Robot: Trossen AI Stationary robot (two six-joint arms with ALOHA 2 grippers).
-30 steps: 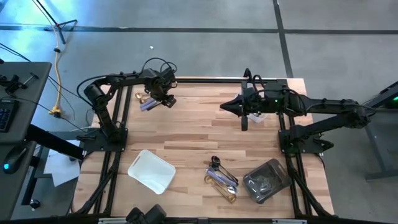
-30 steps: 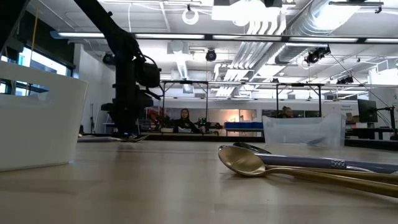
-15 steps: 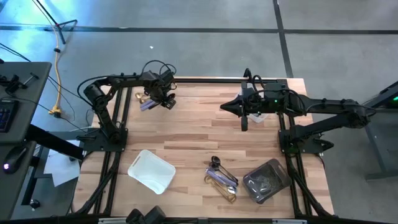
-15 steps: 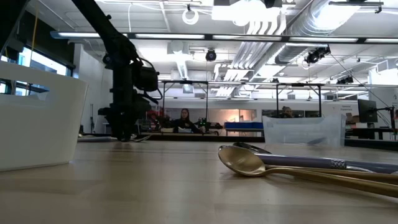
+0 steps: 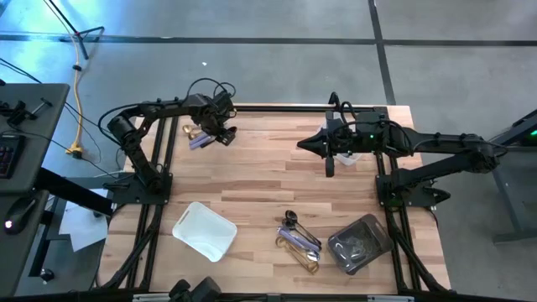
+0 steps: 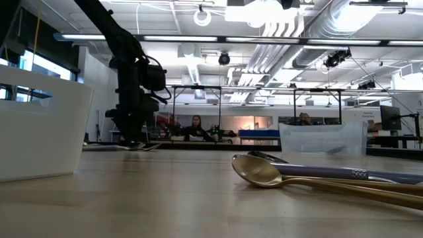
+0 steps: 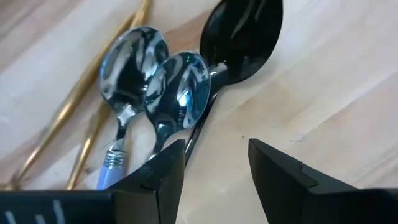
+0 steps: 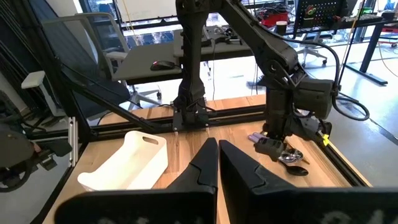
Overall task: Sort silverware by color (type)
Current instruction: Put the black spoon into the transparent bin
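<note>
Wooden table (image 5: 260, 180) sat in a large workshop with a grey floor; low view showed two people seated far off behind it.

Left gripper (image 5: 220, 132) was down at the far left corner of the table, over a small cluster of silverware (image 5: 198, 136). Its fingers (image 7: 155, 180) stood apart, nothing between them. Left wrist view showed what lay just ahead of them: two silver spoons (image 7: 155, 84) side by side and touching, one with a blue handle, a black spoon (image 7: 244, 37) whose bowl lay against the nearer silver one, and gold handles (image 7: 81, 99) running alongside.

Right gripper (image 5: 304, 144) hung above the far middle of the table, well apart from any utensil, fingers together and empty.

Second cluster (image 5: 299, 239) lay near the front edge, right of centre: gold, silver and dark pieces overlapping. Low view caught a gold spoon (image 6: 261, 170) there with a blue-handled piece against it.

White tray (image 5: 204, 230) sat front left, tilted to the table edges. Clear tray (image 5: 359, 243) sat front right, just beside the second cluster, with dark pieces inside; which kind, could not tell.
</note>
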